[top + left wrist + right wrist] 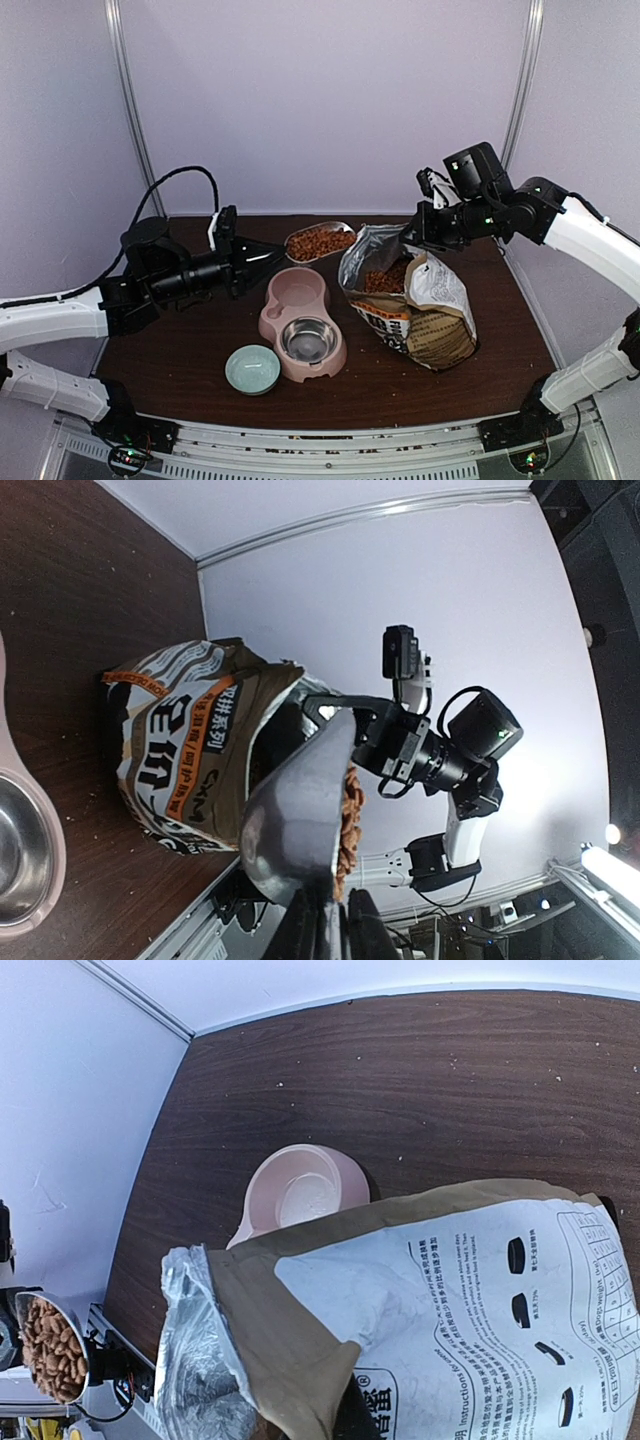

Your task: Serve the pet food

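Note:
The pet food (320, 241) fills a silver metal scoop (318, 243) held level above the table, behind the pink double bowl (296, 290). My left gripper (272, 258) is shut on the scoop's handle. In the left wrist view (335, 922) the scoop (295, 810) is seen from below, with kibble (348, 815) heaped at its rim. More kibble (385, 280) lies inside the open brown-and-white bag (425, 305). My right gripper (418, 232) is shut on the bag's top edge. In the right wrist view a dark finger (352, 1418) shows under the bag (450, 1300).
The pink double bowl has an empty pink well (300, 1195) and a steel insert (308, 340) nearer me. A small teal bowl (252, 368) stands at the front left of it. Pale walls close the back and both sides.

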`<state>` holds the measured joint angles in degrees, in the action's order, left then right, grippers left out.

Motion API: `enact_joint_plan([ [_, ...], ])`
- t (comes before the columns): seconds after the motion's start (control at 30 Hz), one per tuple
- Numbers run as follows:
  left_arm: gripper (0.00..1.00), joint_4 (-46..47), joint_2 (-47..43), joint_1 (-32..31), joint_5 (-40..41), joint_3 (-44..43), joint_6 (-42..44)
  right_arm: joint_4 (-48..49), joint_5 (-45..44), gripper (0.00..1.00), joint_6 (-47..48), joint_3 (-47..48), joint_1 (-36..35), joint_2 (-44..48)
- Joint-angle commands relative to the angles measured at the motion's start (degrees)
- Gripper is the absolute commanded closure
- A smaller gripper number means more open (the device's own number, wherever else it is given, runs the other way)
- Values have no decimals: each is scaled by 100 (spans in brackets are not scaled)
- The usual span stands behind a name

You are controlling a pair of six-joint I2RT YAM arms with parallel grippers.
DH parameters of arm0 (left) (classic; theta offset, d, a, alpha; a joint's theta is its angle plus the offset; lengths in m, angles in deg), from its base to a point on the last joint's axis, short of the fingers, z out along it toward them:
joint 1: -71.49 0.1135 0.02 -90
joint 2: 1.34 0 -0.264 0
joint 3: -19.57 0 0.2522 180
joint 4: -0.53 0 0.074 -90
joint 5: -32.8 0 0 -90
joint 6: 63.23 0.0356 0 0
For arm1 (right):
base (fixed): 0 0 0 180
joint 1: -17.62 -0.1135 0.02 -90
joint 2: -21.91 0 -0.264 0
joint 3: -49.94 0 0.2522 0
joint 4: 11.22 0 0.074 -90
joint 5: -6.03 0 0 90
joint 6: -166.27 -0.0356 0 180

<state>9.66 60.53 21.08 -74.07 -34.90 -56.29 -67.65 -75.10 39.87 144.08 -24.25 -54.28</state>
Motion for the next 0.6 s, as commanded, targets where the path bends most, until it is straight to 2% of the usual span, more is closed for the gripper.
enact_joint_plan([
  [0.0,100,-166,-584,240,214,410,44,1403,144,100,-20,290,21,514],
  [0.3,100,-973,-1707,424,379,1452,45,1346,109,100,-6,301,55,552],
  [0.57,100,-1367,-2204,480,480,2068,68,1297,103,100,26,265,56,526],
])
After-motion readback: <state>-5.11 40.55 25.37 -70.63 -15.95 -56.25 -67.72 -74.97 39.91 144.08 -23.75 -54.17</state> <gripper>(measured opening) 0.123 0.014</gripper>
